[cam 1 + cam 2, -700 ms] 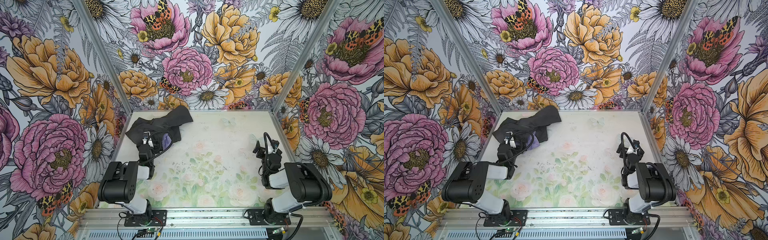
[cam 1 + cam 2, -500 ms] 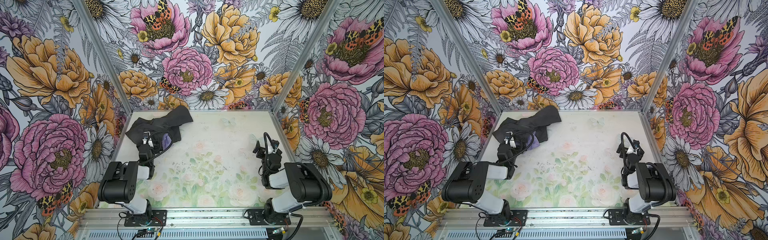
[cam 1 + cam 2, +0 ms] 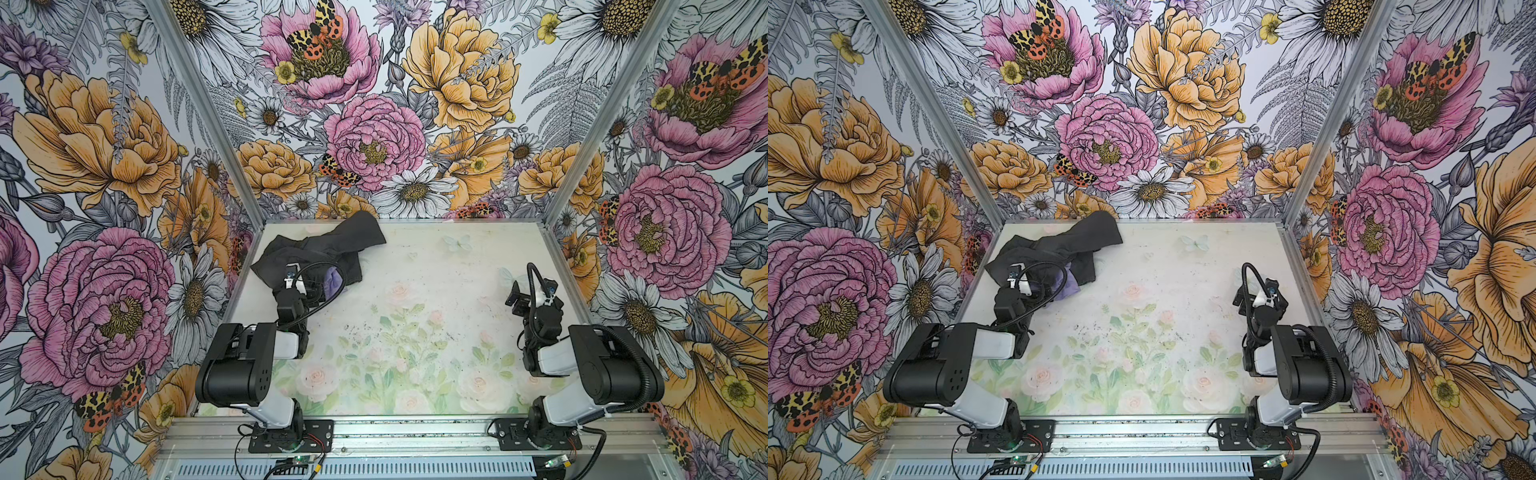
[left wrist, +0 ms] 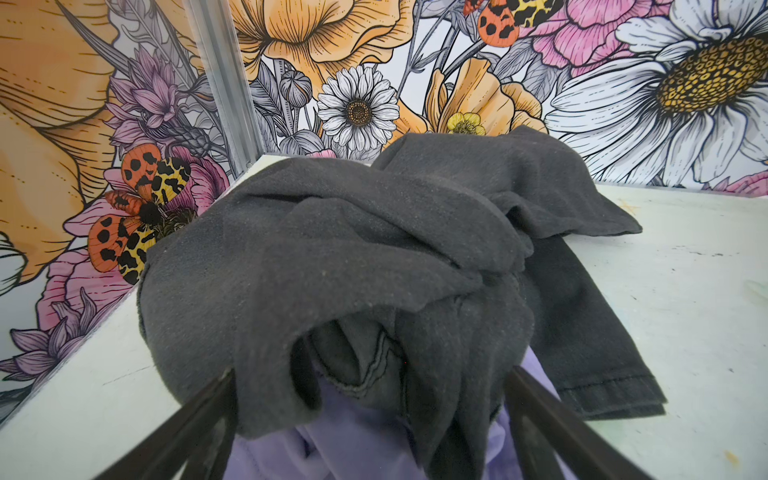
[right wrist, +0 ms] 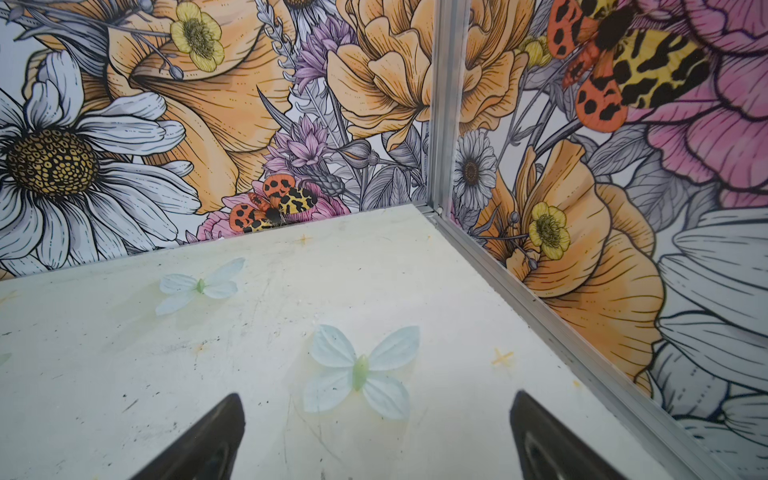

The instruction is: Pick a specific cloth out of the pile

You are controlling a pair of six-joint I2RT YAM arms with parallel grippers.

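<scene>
The pile (image 3: 328, 243) (image 3: 1059, 245) is a heap of dark charcoal-grey garments at the table's back left corner. The cloth (image 3: 334, 277) (image 3: 1070, 286), a lavender piece, peeks out from under the pile's near edge. My left gripper (image 3: 311, 289) (image 3: 1040, 291) is open at that edge. In the left wrist view the left gripper (image 4: 372, 374) straddles a hanging dark fold with the lavender cloth (image 4: 353, 440) beneath it, and its fingers (image 4: 208, 407) stand wide apart. My right gripper (image 3: 534, 295) (image 3: 1260, 299) (image 5: 376, 399) is open and empty above the bare table at the right.
The pale table (image 3: 415, 332) has a faint flower and butterfly print (image 5: 361, 370). Floral walls enclose it on three sides, with aluminium corner posts (image 4: 224, 83) (image 5: 442, 104). The right wall's metal rail (image 5: 540, 307) runs close beside the right gripper. A metal rail (image 3: 415, 432) carries both arm bases at the front.
</scene>
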